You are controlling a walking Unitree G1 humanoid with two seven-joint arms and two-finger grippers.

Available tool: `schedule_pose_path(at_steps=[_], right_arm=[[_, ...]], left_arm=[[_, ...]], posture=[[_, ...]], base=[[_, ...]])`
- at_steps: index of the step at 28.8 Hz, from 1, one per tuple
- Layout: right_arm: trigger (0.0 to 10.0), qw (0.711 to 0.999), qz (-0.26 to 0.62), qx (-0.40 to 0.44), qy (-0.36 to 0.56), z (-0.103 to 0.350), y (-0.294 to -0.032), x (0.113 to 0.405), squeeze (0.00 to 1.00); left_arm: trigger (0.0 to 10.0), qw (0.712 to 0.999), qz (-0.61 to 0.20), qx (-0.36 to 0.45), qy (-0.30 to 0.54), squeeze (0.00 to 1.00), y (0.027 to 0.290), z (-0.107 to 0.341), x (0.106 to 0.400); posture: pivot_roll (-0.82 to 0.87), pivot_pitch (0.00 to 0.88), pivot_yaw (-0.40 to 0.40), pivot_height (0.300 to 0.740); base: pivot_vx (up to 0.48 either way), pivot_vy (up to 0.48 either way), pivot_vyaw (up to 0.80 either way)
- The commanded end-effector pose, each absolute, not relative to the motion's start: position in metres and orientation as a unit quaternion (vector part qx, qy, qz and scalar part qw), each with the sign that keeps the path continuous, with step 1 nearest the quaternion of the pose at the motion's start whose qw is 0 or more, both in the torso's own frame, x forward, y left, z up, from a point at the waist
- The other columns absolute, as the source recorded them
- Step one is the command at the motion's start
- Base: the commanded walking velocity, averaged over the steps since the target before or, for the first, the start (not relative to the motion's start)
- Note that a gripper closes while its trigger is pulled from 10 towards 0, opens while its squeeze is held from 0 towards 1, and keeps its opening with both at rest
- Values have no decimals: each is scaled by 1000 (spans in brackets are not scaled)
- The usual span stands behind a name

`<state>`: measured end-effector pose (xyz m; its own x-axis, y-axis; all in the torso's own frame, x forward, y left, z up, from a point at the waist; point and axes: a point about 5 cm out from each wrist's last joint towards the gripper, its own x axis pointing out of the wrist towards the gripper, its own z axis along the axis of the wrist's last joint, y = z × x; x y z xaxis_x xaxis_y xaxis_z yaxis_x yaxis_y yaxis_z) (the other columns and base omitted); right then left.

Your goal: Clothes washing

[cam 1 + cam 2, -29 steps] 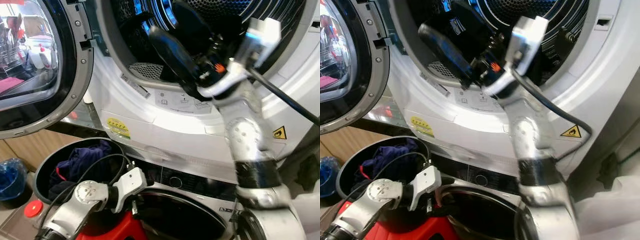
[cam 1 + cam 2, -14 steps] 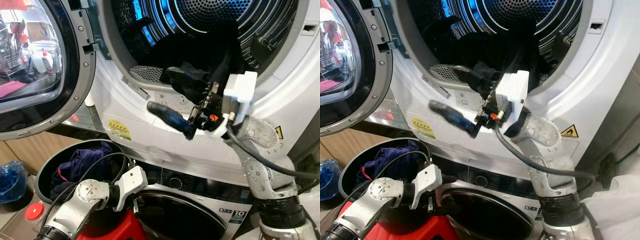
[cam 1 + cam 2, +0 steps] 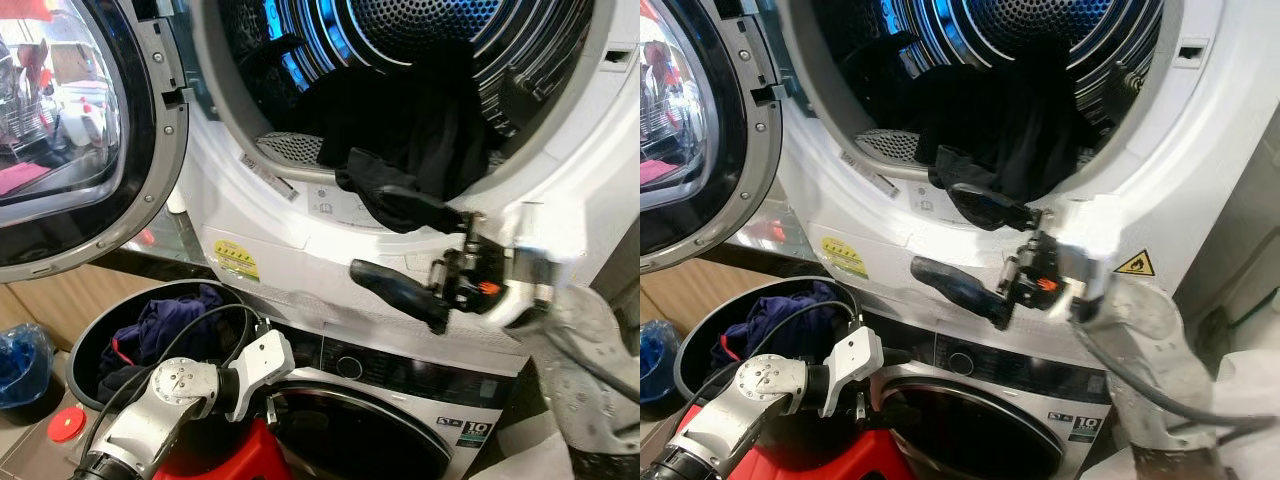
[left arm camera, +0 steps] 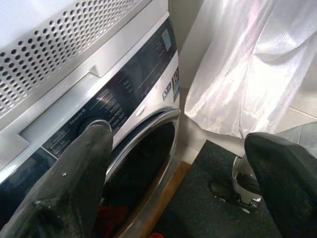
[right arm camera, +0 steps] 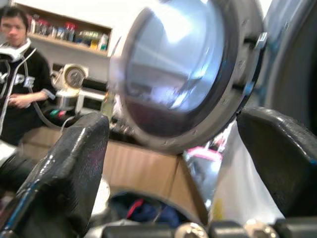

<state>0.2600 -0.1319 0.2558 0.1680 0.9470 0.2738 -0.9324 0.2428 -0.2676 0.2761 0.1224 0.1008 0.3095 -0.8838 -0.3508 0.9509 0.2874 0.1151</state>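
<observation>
The black garment (image 3: 400,150) draped over the upper drum's lip is seen just above and behind the right gripper (image 3: 420,270), whose fingers are spread apart and empty.

"10" sticker (image 3: 477,429) on lower washer (image 3: 400,380)

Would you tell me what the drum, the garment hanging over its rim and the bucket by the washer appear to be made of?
Drum: apparently stainless steel, shiny, perforated with small holes and ribbed.
Black garment: soft matte fabric, draping limply over the rim.
Bucket: probably plastic, dark with a smooth, slightly glossy rim.
</observation>
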Motion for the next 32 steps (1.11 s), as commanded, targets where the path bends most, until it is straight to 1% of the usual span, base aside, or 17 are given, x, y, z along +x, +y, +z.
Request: schedule_pose_path(at_steps=[1, 2, 4, 6, 8, 9, 11, 14, 16, 18, 24, 26, 30, 32], right_arm=[[10000, 766, 617, -46, -172, 250, -129, 261, 0], [10000, 785, 599, -69, -143, 241, -131, 267, 0], [10000, 798, 582, -102, -113, 231, -131, 274, 0], [10000, 814, 561, -113, -101, 225, -131, 282, 0], [10000, 846, 501, -157, -91, 220, -132, 300, 0], [10000, 846, 501, -157, -91, 220, -132, 300, 0], [10000, 863, 473, -140, -108, 226, -130, 309, 0], [10000, 870, 457, -137, -127, 232, -126, 313, 0], [10000, 880, 431, -135, -143, 239, -124, 321, 0], [10000, 884, 422, -137, -148, 242, -124, 324, 0], [10000, 903, 358, -155, -179, 260, -125, 338, 0], [10000, 905, 352, -159, -179, 262, -125, 340, 0], [10000, 910, 319, -213, -160, 269, -117, 354, 0], [10000, 909, 316, -220, -160, 269, -115, 355, 0]], left_arm=[[10000, 796, -575, 155, 104, 0, 124, 105, 278], [10000, 797, -575, 155, 103, 0, 124, 106, 279], [10000, 798, -573, 156, 102, 0, 124, 107, 280], [10000, 798, -573, 158, 101, 0, 124, 107, 280], [10000, 800, -569, 159, 99, 0, 125, 107, 281], [10000, 800, -569, 159, 99, 0, 125, 107, 281], [10000, 804, -564, 162, 95, 0, 126, 108, 282], [10000, 806, -561, 163, 92, 0, 126, 109, 282], [10000, 810, -555, 167, 85, 0, 126, 111, 284], [10000, 812, -552, 168, 83, 0, 126, 111, 285], [10000, 823, -536, 178, 64, 0, 126, 117, 290], [10000, 825, -533, 178, 62, 0, 126, 117, 291], [10000, 833, -519, 185, 54, 0, 127, 119, 295], [10000, 833, -518, 185, 53, 0, 127, 120, 295]], posture=[[-58, 0, 98, 740], [-59, 0, 99, 740], [-58, 0, 100, 740], [-54, 0, 100, 740], [-51, 0, 101, 740], [-51, 0, 101, 740], [-46, 0, 101, 740], [-46, 0, 101, 740], [-42, 0, 102, 740], [-41, 0, 102, 740], [-34, 0, 101, 740], [-33, 0, 100, 740], [-24, 0, 99, 740], [-24, 0, 99, 740]], base=[[0, 0, 0], [0, 0, 0], [0, 0, 0], [0, 0, 0], [0, 0, 0], [0, 0, 0], [0, 0, 0], [0, 0, 0], [0, 0, 0], [0, 0, 0], [0, 0, 0], [0, 0, 0], [0, 0, 0], [0, 0, 0]])
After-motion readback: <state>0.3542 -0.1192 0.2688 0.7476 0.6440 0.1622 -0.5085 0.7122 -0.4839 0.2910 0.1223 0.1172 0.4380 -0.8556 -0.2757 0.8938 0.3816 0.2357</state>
